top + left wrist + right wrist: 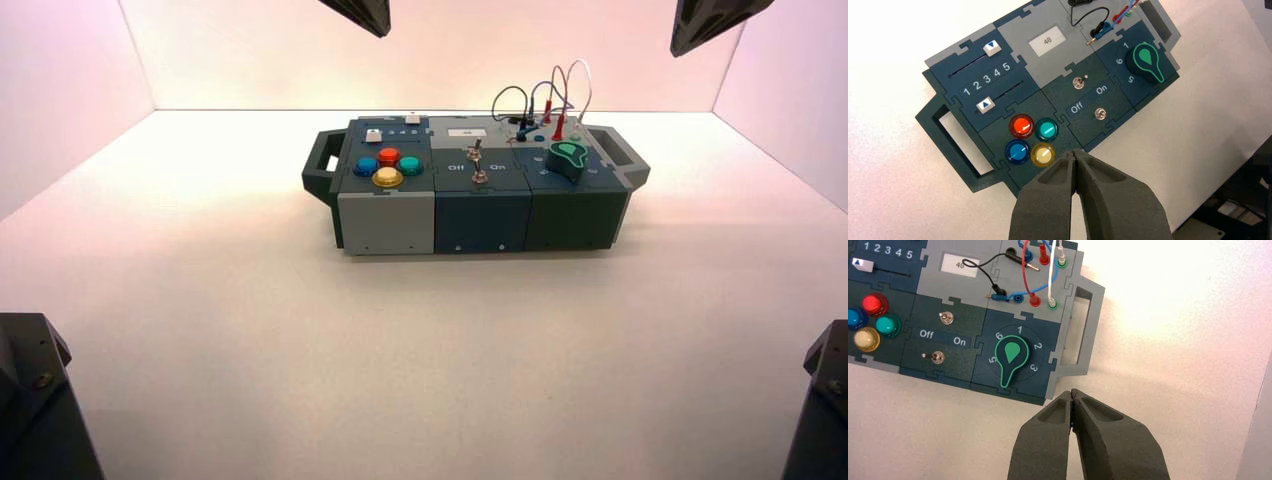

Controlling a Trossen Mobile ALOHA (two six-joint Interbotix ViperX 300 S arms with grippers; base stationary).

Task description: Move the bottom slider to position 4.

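Observation:
The bottom slider (985, 104) is a small white knob on the track nearest the coloured buttons (1030, 140). It sits toward the low end of the printed 1 to 5 scale, by the 1 and 2. It also shows in the high view (374, 136) and the right wrist view (861, 264). My left gripper (1076, 153) is shut and empty, held high above the table in front of the button end of the box. My right gripper (1071, 392) is shut and empty, high off the knob end of the box.
The twin white slider (992, 47) sits at the high end of the far track. Two metal toggles (1078, 83) flank the Off/On label. A green knob (1145, 61), plugged wires (1028, 275) and a small display reading 48 (1047, 42) lie beyond. The box (480, 215) has handles at both ends.

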